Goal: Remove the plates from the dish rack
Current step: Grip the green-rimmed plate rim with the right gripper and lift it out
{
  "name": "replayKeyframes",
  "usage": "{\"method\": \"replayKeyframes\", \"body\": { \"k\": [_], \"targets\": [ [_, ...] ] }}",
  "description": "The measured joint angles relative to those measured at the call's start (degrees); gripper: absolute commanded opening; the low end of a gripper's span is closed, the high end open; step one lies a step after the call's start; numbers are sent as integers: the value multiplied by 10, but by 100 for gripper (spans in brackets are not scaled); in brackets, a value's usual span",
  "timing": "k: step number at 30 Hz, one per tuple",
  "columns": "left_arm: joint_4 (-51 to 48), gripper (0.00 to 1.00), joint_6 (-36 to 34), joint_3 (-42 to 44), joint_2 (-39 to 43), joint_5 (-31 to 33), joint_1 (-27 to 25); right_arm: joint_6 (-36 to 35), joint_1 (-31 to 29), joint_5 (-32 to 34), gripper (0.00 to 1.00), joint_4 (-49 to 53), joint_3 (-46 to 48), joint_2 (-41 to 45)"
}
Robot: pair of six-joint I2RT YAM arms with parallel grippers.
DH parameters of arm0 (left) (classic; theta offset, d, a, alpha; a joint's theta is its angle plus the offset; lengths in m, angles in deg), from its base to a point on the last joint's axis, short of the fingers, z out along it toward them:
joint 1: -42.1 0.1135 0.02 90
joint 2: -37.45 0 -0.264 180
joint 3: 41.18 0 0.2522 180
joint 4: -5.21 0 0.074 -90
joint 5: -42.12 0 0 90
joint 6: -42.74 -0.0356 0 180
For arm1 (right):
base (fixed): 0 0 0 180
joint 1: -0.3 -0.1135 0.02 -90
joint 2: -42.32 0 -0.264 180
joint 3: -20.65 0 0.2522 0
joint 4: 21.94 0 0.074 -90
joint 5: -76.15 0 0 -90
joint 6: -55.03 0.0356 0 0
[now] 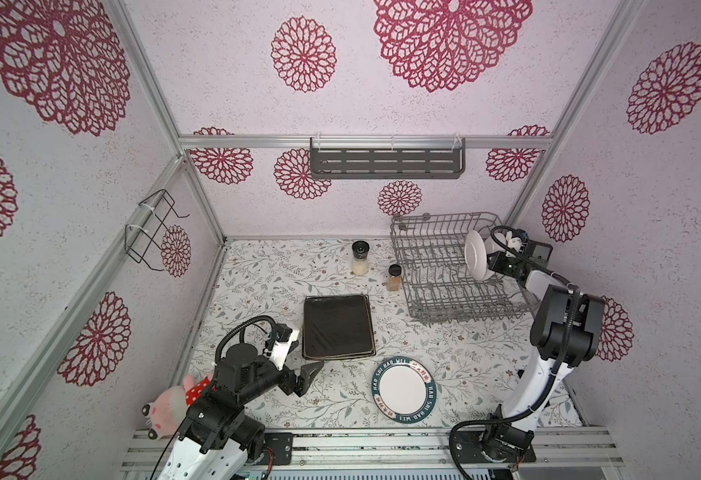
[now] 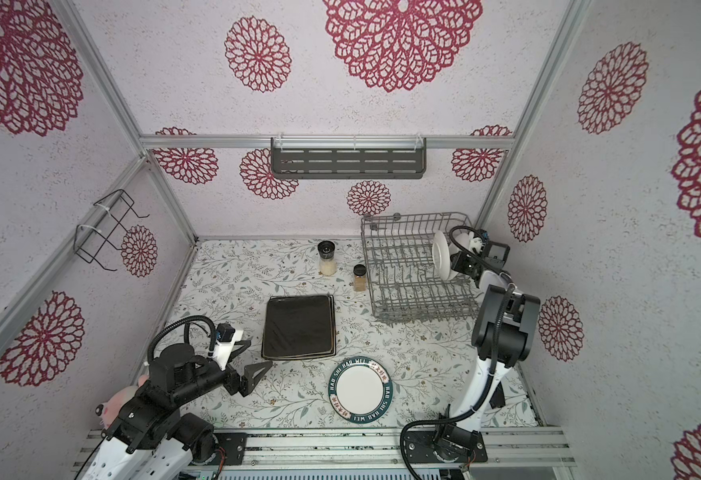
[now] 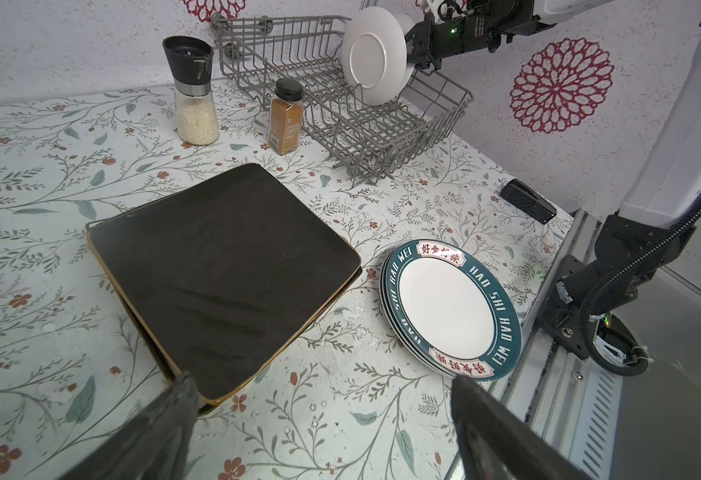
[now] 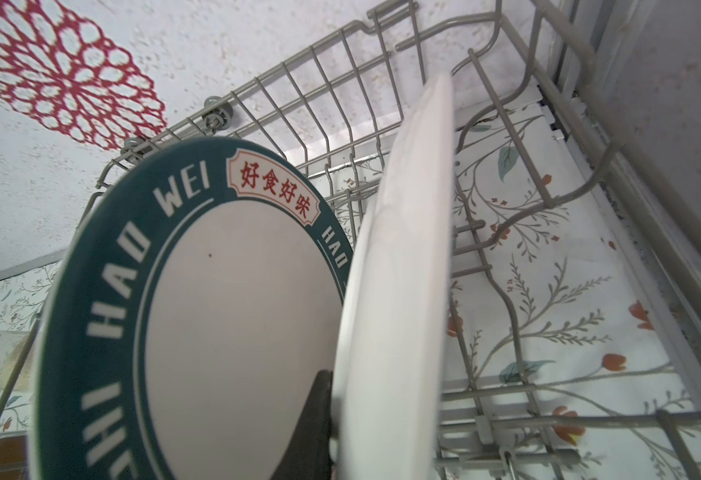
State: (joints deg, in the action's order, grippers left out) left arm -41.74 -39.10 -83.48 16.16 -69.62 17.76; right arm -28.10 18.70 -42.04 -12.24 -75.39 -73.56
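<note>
Floral-cloth table (image 1: 257, 291), walls stamped with red medallions. Well left of the dish rack (image 1: 444, 215), left gripper (image 1: 303, 353) hung spread wide, empty. Nearer the rack lay a stack of black plates (image 1: 336, 328); in front of it, a stack of round plates (image 1: 403, 389). Inside the rack's right end, right gripper (image 1: 493, 262) was pinched on the rim of an upright white plate (image 4: 398, 249), a lettered plate (image 4: 199, 311) just beside. Judgement: lift wanted to run straight up along the tines, plate kept vertical, clearing neighbour and rack wire before any swing away.
</note>
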Motion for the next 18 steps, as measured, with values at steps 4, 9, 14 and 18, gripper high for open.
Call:
{"method": "replayKeyframes", "body": {
  "k": [4,9,14,18],
  "targets": [
    [0,97,0,0,0,0,0,-5,-1,9,7,1,0,2],
    [0,97,0,0,3,0,0,-11,-2,11,3,10,0,8],
    [0,97,0,0,5,-2,0,-14,-2,16,1,21,12,25],
    [0,97,0,0,12,-5,0,-15,-2,20,0,30,25,46]
  ]
}}
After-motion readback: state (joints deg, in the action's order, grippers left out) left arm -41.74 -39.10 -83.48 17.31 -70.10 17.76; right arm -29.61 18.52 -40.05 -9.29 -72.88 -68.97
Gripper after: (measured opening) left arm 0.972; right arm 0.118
